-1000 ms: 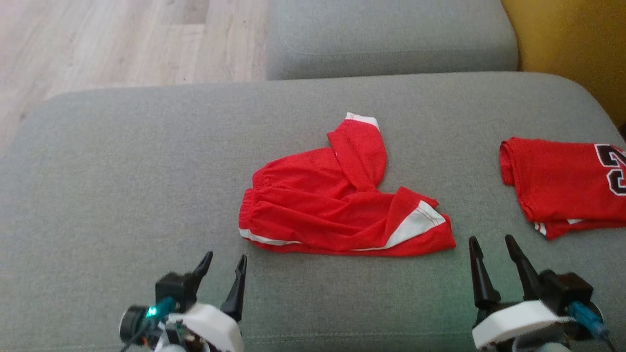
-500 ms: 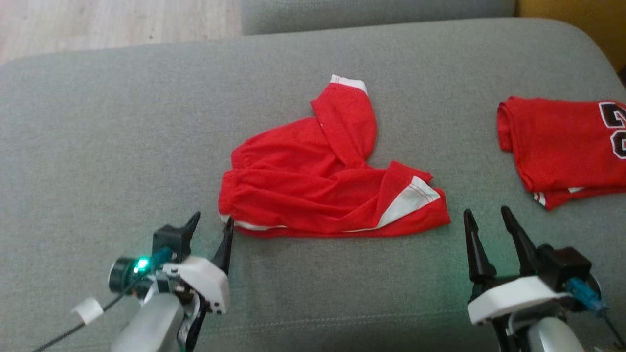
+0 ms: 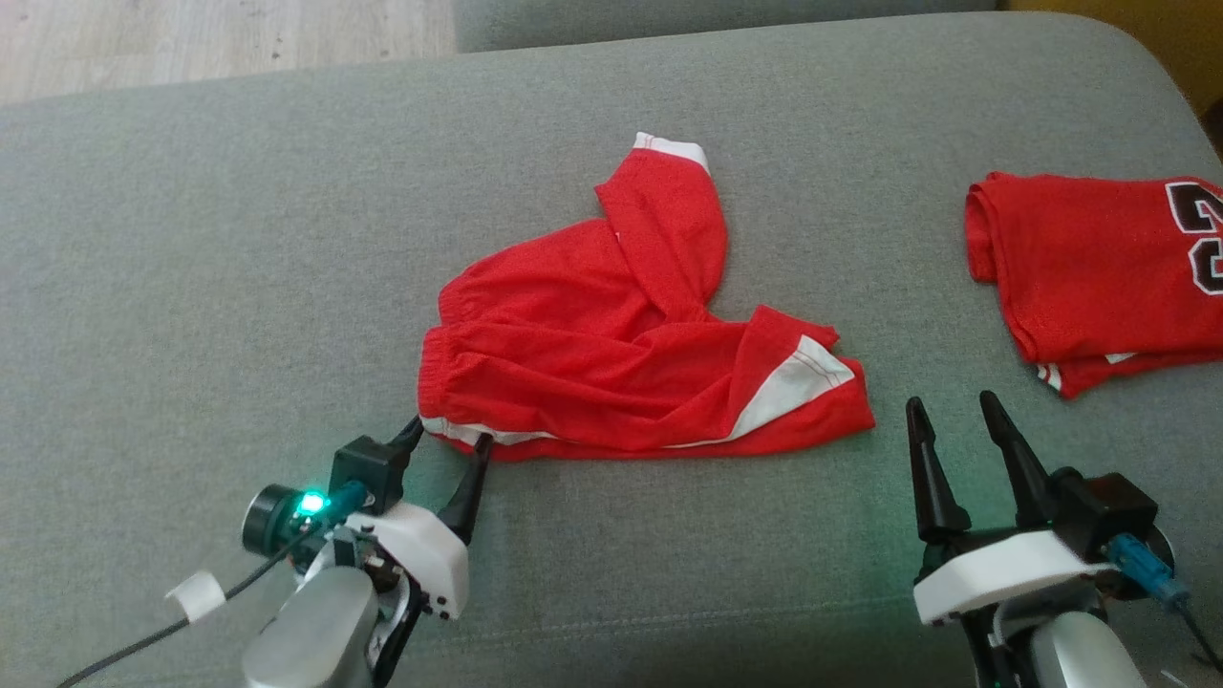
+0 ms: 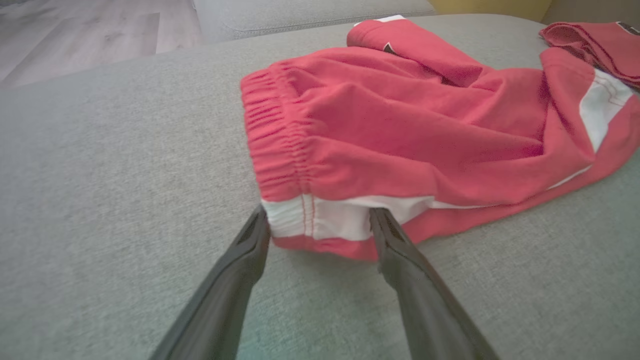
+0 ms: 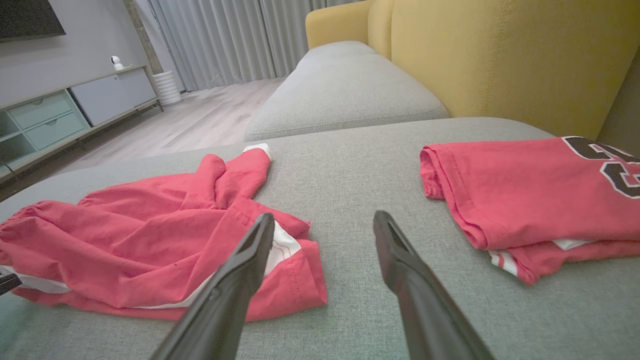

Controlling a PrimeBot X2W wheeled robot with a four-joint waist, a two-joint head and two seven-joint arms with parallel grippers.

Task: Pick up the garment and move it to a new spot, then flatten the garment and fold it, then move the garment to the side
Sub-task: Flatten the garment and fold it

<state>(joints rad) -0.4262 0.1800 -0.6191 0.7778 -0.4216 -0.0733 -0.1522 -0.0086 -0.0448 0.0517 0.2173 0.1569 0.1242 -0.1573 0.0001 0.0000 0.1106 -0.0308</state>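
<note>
**Left gripper reaches the shorts' waistband**

The grey cushion (image 3: 191, 239) bears the red shorts (image 3: 611, 354), crumpled at its middle, with a folded jersey (image 3: 1089, 268) well apart on the right. Over the last second the left gripper (image 3: 449, 433) has advanced to the shorts. Its wide-open fingers now straddle the white-striped waistband corner (image 4: 310, 222) without pinching it. The right gripper (image 3: 953, 403) waits open near the hem, touching nothing. The first pick-up looks about to begin, and closing should come next

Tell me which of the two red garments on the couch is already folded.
The red jersey with the black number, on the right, is folded flat. The red shorts with white trim in the middle lie crumpled.
</note>
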